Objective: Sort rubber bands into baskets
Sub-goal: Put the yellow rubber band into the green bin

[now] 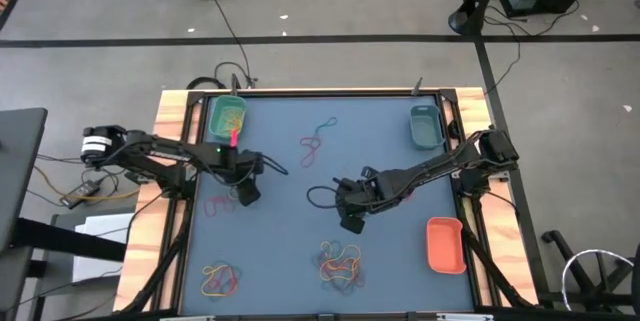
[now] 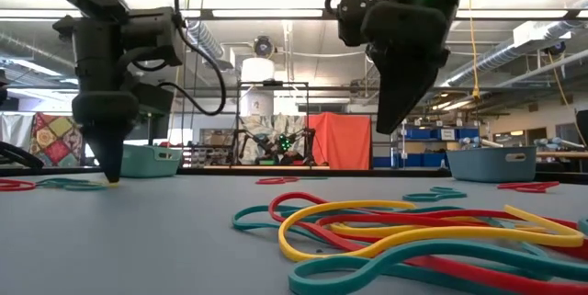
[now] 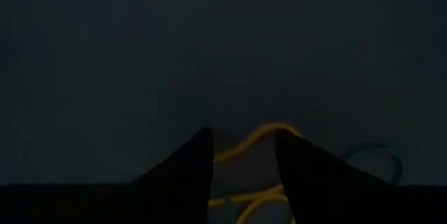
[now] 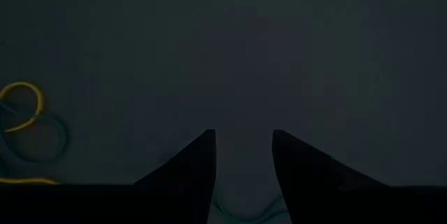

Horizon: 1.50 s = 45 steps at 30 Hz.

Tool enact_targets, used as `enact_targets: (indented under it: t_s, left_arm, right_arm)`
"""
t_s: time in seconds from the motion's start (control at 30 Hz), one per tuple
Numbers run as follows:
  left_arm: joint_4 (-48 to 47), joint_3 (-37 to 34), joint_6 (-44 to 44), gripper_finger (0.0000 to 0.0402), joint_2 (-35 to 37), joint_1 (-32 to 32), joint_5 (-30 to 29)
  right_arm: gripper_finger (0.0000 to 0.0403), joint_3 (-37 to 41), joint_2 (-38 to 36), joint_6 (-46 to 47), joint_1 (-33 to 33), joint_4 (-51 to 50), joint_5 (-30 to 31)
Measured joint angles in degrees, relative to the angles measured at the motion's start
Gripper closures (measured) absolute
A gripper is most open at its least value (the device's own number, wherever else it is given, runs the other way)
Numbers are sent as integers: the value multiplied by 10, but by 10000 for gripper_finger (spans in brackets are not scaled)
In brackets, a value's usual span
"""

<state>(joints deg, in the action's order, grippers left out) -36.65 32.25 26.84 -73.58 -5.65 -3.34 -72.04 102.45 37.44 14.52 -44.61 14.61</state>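
Landmark: the green basket (image 1: 227, 117), far-left corner of the surface (image 1: 300, 211), long axis running front to back. It holds a few yellow bands.

Left tool (image 1: 246, 194) hangs down just in front of the green basket and a little toward the middle, tip at the surface. In its wrist view the two fingers (image 3: 188, 175) stand apart with a yellow band (image 3: 262, 140) lying between them on the surface; nothing gripped that I can see. A teal band (image 3: 377, 161) lies just beside it. Small red bands (image 1: 215, 205) sit next to the tool.

Right tool (image 1: 352, 223) is well across from the green basket, past the middle, held above the surface. Fingers (image 4: 188, 168) parted, a teal loop (image 4: 244, 213) showing between them; cannot tell if it is held.

Teal basket (image 1: 425, 127) sits opposite the green basket along the far edge, long axis front to back. Orange-red basket (image 1: 445, 244) is diagonally across, near-right, same orientation.

Loose bands: a red-and-teal string (image 1: 317, 141) between green and teal baskets, running obliquely; a mixed pile (image 1: 340, 263) near the front centre; a yellow-red cluster (image 1: 219, 279) straight in front of the green basket at the near edge.
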Motion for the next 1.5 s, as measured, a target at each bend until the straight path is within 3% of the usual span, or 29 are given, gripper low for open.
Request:
enact_targets:
  t_s: [0.33,0.5,0.97,1.5]
  left_arm:
    - [14,3,-115,290,-21,1,2]
    - [-26,19,-118,297,-22,1,4]
    - [-29,39,-203,227,-23,1,-12]
    - [-30,40,-211,237,-52,12,-16]
  right_arm:
    - [250,1,0,1,-7,7,-12]
    - [250,1,0,12,-7,8,-14]
    - [250,1,0,25,-7,23,-7]
    - [250,1,0,13,-4,25,-3]
